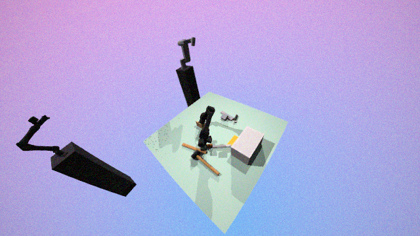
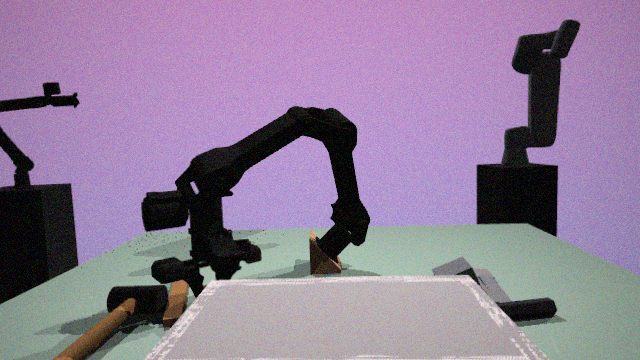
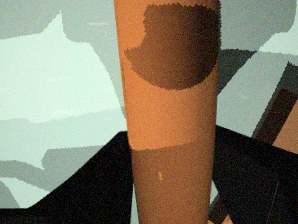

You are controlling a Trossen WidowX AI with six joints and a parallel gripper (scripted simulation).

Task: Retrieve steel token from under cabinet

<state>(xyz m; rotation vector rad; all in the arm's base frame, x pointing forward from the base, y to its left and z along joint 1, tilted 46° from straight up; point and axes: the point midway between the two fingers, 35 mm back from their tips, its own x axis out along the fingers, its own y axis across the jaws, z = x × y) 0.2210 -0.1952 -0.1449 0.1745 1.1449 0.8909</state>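
Pale green covers the table (image 1: pixel 220 203) (image 2: pixel 400 250), set against a lilac-to-blue backdrop, with the cabinet (image 1: pixel 247 141) (image 2: pixel 345 320) standing near one side. The gripper (image 1: pixel 208 146) (image 2: pixel 212 280) (image 3: pixel 165 136) is partly open, its fingers closed firmly on the round wooden handle (image 3: pixel 170 115) of a tool whose thin grey shaft (image 1: pixel 221 146) points at the cabinet's lower front edge, beside the yellow marked area (image 1: pixel 232 140). Whether the tip is already underneath cannot be told. The steel token shows in no view; by the task it should be under the cabinet, and none is seen on the yellow patch. The step in hand looks like lining up or starting the reach. Next, the shaft probably needs to go in low and level, pass beyond the token, then draw it outward; a crooked pull might leave it short of the patch or straddling its border. The mallet (image 1: pixel 208 164) (image 2: pixel 137 300) lies off to one side, unused.
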